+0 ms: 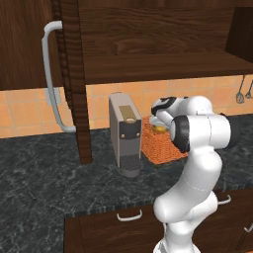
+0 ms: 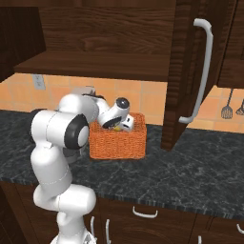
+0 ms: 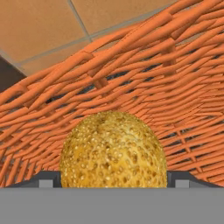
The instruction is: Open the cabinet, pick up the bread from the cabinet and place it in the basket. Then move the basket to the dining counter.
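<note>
One arm folded at elbow, wrist angled down into basket [image 2: 117, 143] on black counter [image 2: 200, 167]. Gripper [image 2: 116, 127] w/ fingers [image 3: 46, 179] at both sides of bread [image 3: 113, 151], bun inside basket. Cabinet [image 1: 69, 79] doors open.

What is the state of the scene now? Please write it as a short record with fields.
cabinet: doors open, shelf looks bare
bread: between the claw tips, inside the basket
basket: on the black counter, right of the coffee machine
claw: lowered into the basket, tips at both sides of the bread; whether it grips, cannot tell
step: bread is in the basket; basket not yet moved
</note>
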Controlling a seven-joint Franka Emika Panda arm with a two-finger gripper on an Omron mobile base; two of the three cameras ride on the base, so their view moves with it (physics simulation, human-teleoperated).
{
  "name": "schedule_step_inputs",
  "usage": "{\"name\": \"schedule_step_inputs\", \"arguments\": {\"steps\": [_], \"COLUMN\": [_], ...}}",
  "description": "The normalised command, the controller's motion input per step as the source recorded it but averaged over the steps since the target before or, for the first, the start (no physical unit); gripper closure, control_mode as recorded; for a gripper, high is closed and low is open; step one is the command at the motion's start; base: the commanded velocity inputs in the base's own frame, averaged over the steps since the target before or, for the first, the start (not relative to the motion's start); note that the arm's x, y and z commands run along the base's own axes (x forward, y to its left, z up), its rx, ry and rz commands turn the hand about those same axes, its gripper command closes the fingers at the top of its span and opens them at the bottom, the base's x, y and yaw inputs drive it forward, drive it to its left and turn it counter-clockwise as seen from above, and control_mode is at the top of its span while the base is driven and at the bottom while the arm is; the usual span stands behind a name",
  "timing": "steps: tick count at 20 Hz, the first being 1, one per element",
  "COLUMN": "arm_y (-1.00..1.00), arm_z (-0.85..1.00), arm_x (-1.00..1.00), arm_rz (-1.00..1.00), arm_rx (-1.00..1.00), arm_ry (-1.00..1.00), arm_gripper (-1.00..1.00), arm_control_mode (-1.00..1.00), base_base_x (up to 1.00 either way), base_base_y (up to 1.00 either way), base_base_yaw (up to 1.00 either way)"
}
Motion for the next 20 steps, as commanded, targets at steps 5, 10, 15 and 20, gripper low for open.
{"name": "schedule_step_inputs", "arguments": {"steps": [5,10,15,20], "arm_y": [0.02,0.02,0.02,0.04], "arm_z": [0.00,0.00,0.02,0.13], "arm_x": [0.05,0.12,0.02,-0.18], "arm_rz": [0.01,0.00,0.00,0.00], "arm_rx": [0.02,0.04,0.03,0.03], "arm_ry": [0.00,-0.03,-0.07,-0.08], "arm_gripper": [-1.00,-1.00,-1.00,-1.00], "arm_control_mode": [-1.00,-1.00,-1.00,-1.00], "base_base_x": [0.00,0.00,0.00,0.00], "base_base_y": [0.00,0.00,0.00,0.00], "base_base_yaw": [0.00,0.00,0.00,0.00]}}
